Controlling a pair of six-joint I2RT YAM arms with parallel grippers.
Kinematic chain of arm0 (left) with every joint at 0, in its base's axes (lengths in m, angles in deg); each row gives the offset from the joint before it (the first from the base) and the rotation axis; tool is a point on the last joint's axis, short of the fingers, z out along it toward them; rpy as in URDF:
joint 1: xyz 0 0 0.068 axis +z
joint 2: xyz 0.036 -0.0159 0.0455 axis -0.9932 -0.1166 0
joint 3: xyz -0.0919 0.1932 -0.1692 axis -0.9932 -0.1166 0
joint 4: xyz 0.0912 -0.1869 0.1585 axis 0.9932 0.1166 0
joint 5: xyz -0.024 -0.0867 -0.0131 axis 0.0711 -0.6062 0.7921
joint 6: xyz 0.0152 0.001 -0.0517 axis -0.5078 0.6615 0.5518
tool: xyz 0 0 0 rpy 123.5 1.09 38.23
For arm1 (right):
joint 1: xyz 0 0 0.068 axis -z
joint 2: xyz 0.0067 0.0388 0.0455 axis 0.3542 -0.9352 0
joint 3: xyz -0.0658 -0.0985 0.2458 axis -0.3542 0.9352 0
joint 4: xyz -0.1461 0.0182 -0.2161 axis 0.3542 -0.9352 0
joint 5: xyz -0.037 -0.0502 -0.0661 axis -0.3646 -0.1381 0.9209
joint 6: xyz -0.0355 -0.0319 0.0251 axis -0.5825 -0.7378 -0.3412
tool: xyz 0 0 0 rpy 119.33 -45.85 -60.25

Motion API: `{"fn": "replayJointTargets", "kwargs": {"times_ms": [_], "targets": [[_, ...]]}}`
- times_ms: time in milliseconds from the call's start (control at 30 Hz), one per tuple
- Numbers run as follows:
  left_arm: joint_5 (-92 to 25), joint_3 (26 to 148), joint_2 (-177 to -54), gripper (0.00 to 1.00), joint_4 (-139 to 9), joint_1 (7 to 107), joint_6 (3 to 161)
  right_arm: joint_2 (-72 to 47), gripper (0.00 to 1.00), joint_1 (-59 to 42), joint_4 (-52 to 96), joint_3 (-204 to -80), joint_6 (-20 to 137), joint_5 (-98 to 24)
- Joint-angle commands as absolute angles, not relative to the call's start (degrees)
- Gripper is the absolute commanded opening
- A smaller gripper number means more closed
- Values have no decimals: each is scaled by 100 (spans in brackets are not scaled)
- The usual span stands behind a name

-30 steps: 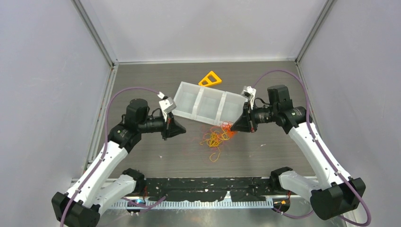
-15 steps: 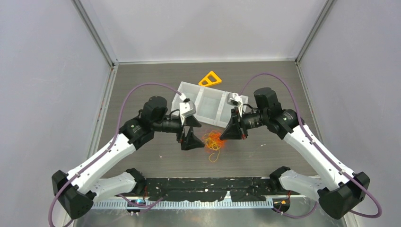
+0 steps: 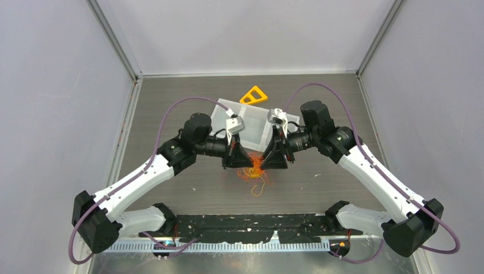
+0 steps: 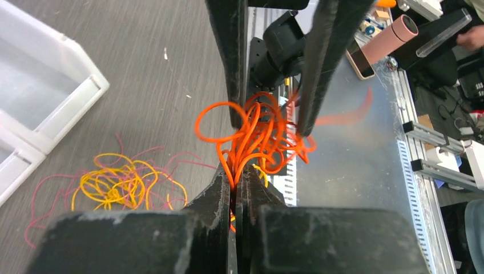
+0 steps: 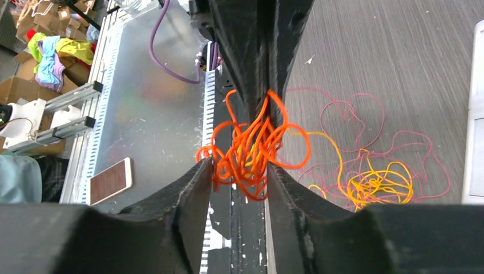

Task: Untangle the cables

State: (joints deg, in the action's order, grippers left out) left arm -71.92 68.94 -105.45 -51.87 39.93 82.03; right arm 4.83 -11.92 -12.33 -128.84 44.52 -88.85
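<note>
Both arms have swung inward since half a second ago; your left claw [image 3: 244,164] and right claw [image 3: 268,163] now meet tip to tip over the tangle.

Left claw [image 4: 235,181]: fingers pressed together, clamped on a few strands of the orange cable [image 4: 257,137]. Its loops bunch just ahead of the tips.

Right claw [image 5: 240,177]: fingers apart, straddling that same orange bunch. Loops seem to brush both fingers, though you cannot confirm contact from these views.

Yellow cable [image 5: 376,184] and pink cable [image 5: 342,111] lie loose on the worktop [image 3: 188,97], just beside the claws on the arm-base side.

White tray [image 3: 224,108] sits on the far side of both claws.
</note>
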Motion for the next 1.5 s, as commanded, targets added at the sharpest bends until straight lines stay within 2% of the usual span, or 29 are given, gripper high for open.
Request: {"fn": "replayJointTargets", "kwargs": {"times_ms": [0,67,200,367,400,433,467,500,567,800,1100,1267,1367,1467], "targets": [[-7709,6560,-10163,0,-5805,4419,8690,700,54,-1073,-1326,-12991,4316,-8955],[-7792,6412,-10051,0,-6012,4445,8779,764,57,-1043,-1164,-12789,4342,-8886],[-7993,6328,-10051,0,-6385,4446,9064,717,55,-1037,-593,-12596,4732,-8848],[-7965,6363,-10090,0,-6395,4446,9074,572,60,-1046,-8,-12657,5149,-8748],[-7953,6367,-10102,0,-6398,4447,9096,555,57,-1050,129,-12656,5227,-8743],[-7948,6378,-10121,0,-6397,4446,9130,525,41,-1058,166,-12659,5309,-8745],[-7899,6397,-10129,0,-6333,4448,9154,502,30,-1056,179,-12665,5324,-8750],[-7816,6426,-10117,0,-6210,4484,9141,502,13,-1051,129,-12697,5270,-8718],[-7805,6405,-10037,0,-5997,4665,9130,565,6,-1001,-184,-12754,4968,-8602],[-7729,6283,-9359,0,-4088,5690,7562,689,5,364,-1304,-12845,4447,-8530],[-7987,6305,-9023,0,-2785,6519,6807,928,6,749,-1953,-12819,4117,-8392],[-7907,6418,-8977,0,-1299,7353,5300,900,5,2040,-2564,-13065,3583,-8258],[-7823,6456,-8972,0,-1015,7918,4864,907,6,2855,-2771,-13238,3471,-8227],[-7394,6652,-9136,0,-533,8015,4150,928,5,3311,-2831,-13449,3446,-8323]]}}
